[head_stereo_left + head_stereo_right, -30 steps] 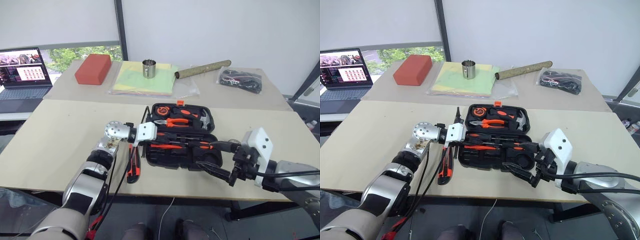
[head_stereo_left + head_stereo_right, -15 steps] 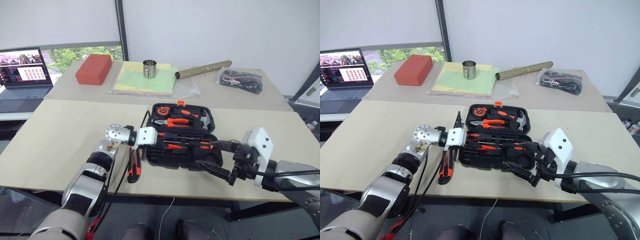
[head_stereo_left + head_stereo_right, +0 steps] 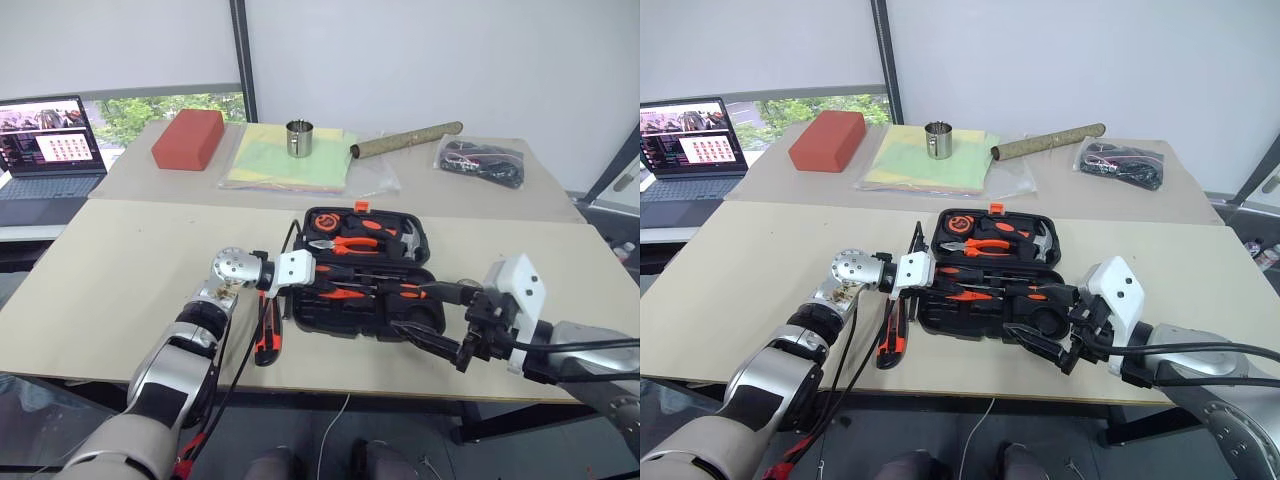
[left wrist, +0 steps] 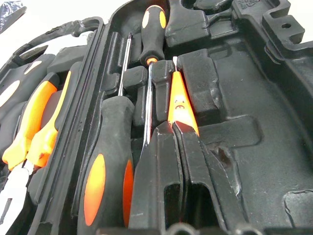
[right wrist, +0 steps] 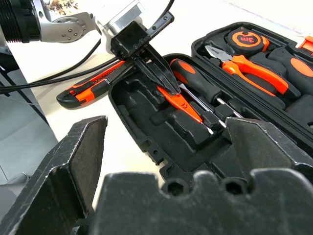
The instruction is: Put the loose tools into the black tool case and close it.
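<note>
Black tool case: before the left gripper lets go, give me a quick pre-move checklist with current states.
1. black tool case lid open: ok.
2. left gripper shut on small flat orange tool: ok.
3. Tool fully seated in its slot: cannot tell.
4. Two screwdrivers in their slots: ok.
5. utility knife packed: not ok, it lies on the table beside the case.
6. right gripper open, clear of the lid: ok.

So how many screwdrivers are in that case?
2, side by side in the black case's front half: one screwdriver nearer the hinge, the second screwdriver beside it, reversed. The left hand may hide more.
</note>
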You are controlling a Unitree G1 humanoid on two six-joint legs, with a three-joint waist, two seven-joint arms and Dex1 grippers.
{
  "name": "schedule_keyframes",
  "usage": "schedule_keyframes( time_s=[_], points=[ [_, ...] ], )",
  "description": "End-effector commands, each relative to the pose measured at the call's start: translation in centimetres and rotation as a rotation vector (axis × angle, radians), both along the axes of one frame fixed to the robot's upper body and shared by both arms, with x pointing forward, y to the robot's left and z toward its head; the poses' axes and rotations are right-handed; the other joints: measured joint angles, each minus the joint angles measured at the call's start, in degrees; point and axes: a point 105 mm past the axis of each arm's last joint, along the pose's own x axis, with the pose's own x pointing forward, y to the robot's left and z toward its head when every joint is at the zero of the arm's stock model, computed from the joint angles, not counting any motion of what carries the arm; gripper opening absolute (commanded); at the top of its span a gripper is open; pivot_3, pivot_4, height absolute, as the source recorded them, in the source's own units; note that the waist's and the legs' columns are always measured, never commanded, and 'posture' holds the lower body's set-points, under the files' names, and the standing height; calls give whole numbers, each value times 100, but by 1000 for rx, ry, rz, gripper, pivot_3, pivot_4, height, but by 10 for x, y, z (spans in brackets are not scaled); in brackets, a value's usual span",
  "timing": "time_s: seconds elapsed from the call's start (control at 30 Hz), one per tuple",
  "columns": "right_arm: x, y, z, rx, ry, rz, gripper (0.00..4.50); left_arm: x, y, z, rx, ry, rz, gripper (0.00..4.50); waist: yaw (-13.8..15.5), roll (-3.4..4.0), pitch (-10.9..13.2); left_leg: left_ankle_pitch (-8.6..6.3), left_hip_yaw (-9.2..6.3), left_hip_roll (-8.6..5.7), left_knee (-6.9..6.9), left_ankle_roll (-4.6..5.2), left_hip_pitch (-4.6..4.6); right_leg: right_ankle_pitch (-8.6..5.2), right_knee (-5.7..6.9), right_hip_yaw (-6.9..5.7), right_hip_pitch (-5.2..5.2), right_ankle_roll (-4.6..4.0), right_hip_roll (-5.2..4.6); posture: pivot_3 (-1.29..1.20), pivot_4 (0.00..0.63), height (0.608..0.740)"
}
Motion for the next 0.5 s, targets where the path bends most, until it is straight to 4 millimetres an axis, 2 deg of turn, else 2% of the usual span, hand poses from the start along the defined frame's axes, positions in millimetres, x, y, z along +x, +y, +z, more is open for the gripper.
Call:
schedule_keyframes(
  time_s=[0.03, 0.1, 0.13, 0.27, 0.43, 0.5],
  points=[
    [2, 1, 11, -4, -39, 15, 4500, 7, 7, 1, -52, 119, 88, 312, -2, 0, 0, 0, -2, 0, 0, 0, 1, 0, 0, 1, 3, 0, -1, 0, 150, 740],
    [5, 3, 15, 0, -47, 34, 4500, 17, 19, 24, -157, 199, 172, 754, -16, 0, 0, 0, -3, 1, 2, 0, 2, 0, 0, 5, 3, 0, 0, 0, 150, 740],
    [6, 4, 17, 1, -52, 46, 4500, 19, 27, 37, -207, 238, 209, 1142, -28, -2, 1, 0, -3, 2, 2, 1, 1, 0, 0, 7, 2, 1, 1, 0, 150, 740],
    [11, 7, 22, -21, -67, 101, 4500, 8, 63, 72, -365, 344, 372, 2589, -182, -2, 3, 1, -3, 12, 1, 0, -11, -2, 5, 17, -21, -1, 22, 0, 150, 740],
    [12, 16, 26, -48, -84, 202, 4500, -37, 112, 74, -360, 387, 609, 4430, -286, 5, 2, -1, -3, 15, -20, -7, -4, -5, 7, 15, -22, -6, 34, 0, 150, 740],
    [12, 20, 26, -47, -79, 248, 4500, -49, 129, 70, -362, 423, 746, 4472, -290, 8, 5, -3, -3, 14, -23, -11, -4, -6, 3, 5, -20, -3, 36, 0, 150, 740]
  ],
)
